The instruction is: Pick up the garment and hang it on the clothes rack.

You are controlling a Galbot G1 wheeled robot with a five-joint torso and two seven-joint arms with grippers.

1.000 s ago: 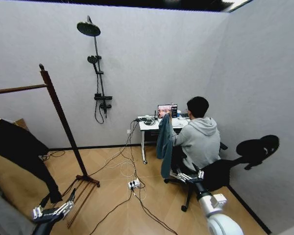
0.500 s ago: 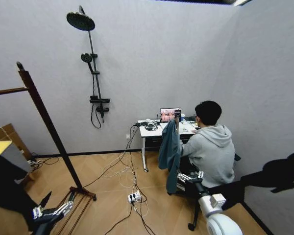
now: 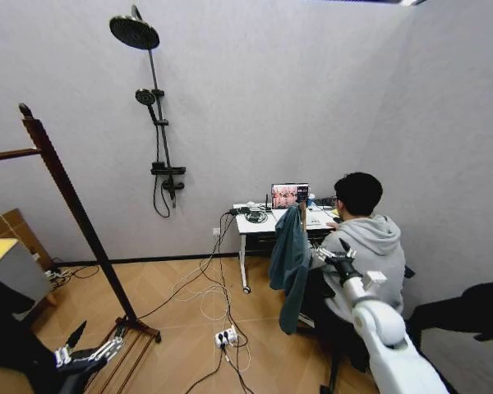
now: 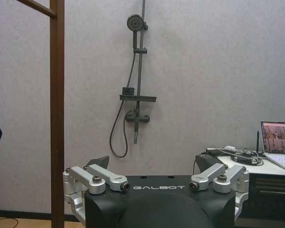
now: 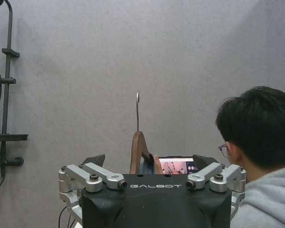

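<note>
While garment (image 3: 291, 264) hangs by desk (image 3: 255, 220), task barely begun: my right gripper (image 3: 338, 250) raised close beside it, jaws spread wide, nothing held. Left gripper (image 3: 84, 355) parked low, wide, near rack (image 3: 66, 201). Grasp, carry, hanging remain.

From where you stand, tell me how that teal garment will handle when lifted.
The garment hangs in loose folds, so it is probably floppy and will sway. Its wooden hanger looks rigid, likely the firmer hold. The right gripper, jaws open, is beside it.
</note>
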